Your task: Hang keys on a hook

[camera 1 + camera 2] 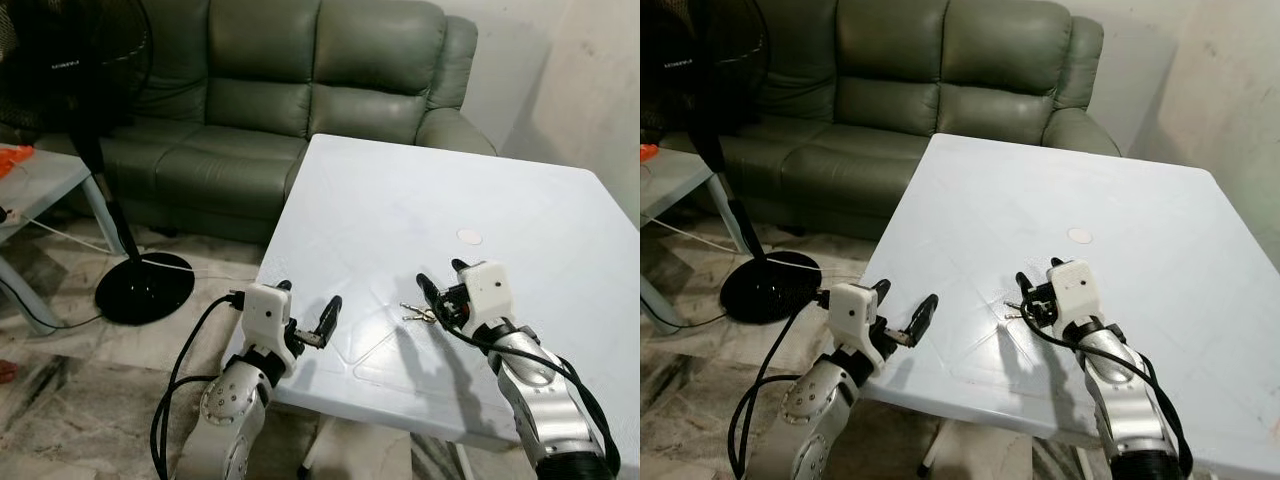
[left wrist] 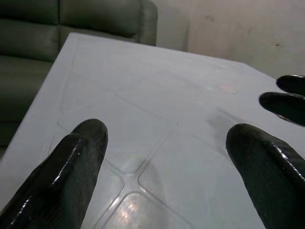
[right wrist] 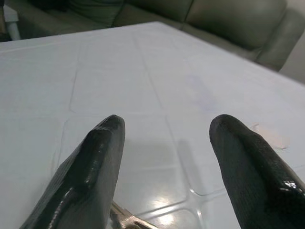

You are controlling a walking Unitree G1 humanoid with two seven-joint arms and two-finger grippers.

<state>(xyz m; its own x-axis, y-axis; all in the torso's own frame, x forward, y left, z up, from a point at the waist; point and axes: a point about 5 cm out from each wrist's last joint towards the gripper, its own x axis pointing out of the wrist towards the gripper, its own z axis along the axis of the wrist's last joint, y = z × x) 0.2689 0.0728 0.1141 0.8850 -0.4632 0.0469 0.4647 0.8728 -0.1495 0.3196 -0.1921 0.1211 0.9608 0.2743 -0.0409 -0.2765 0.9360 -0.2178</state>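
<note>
Here the keys point(image 1: 418, 314) lie flat on the white table point(image 1: 400, 215), just beside the right gripper point(image 1: 440, 281), whose fingers are spread wide and hold nothing. The left gripper point(image 1: 308, 315) hovers at the table's near-left edge, likewise parted and empty. A green sofa point(image 1: 290, 90) stands behind the table.
</note>
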